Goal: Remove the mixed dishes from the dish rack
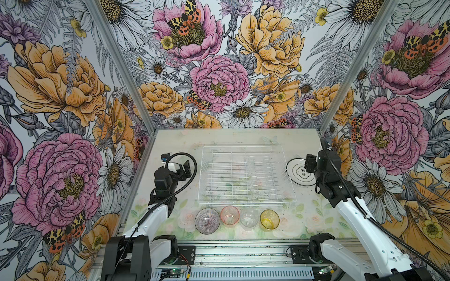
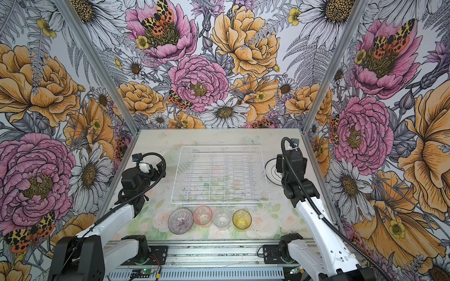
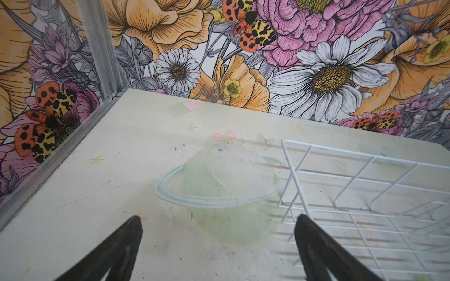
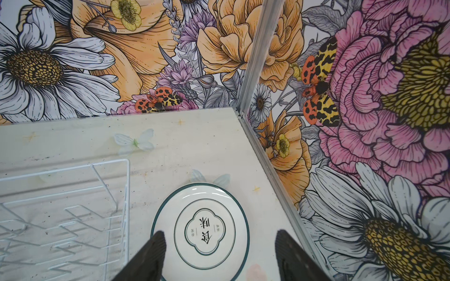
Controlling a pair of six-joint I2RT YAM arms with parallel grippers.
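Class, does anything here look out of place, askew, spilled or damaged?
Nothing spilled or broken. The dish rack is empty; the bowl, pink tumbler, clear tumbler and amber tumbler stand upright in a row before it, the plate flat beside it. One oddity: a faint greenish dome by the rack's corner; dish or print, unclear.

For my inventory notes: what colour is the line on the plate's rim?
Dark green, on the white plate; best seen in the right wrist view.

Dish rack [image 1: 243, 147] sits mid-table [image 1: 175, 141]. In front of it, nearer the arm bases, a row runs L to R: bowl [image 1: 207, 221], left tumbler [image 1: 229, 215] just beside it, middle tumbler [image 1: 248, 218], right tumbler [image 1: 269, 219]. Plate [image 1: 298, 170] lies flat just R of the rack, by the R wall.
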